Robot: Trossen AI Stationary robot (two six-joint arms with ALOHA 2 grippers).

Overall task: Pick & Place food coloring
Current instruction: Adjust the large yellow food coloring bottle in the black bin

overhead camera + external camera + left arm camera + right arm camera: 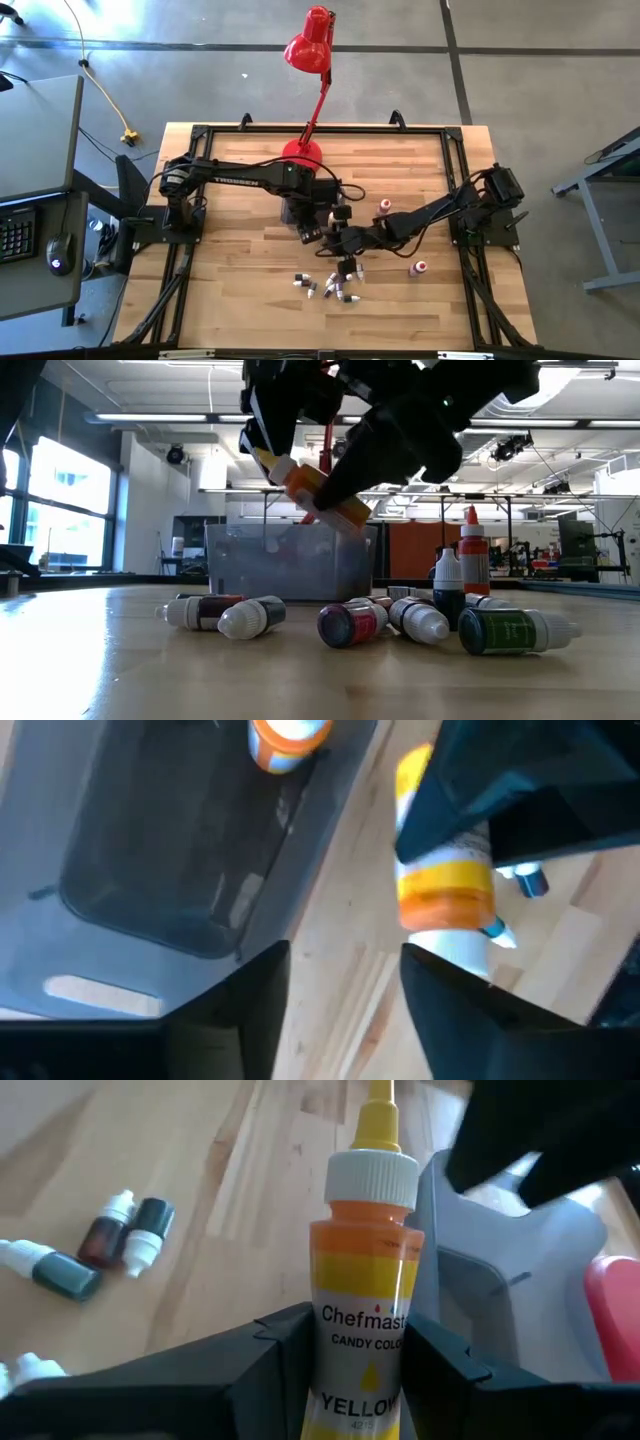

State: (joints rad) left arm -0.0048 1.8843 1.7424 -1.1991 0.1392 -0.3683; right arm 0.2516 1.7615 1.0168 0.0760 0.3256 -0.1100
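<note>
One yellow bottle [363, 1280] held aloft by the right claw [350, 1370], right at the grey tub [170, 850].

Its long axis runs out from between the fingers, cap end leading, tilted over the counter [230, 290] just beside the tub's near wall; the tub's open mouth lies past the cap. The left claw [345, 1010] hangs close over that same edge, fingers spread and empty, so room between the arms looks tight. One orange bottle [288, 740] already lies in the tub. Many small bottles [350, 622] stay scattered in front, clear of the path; two more stand apart.
</note>
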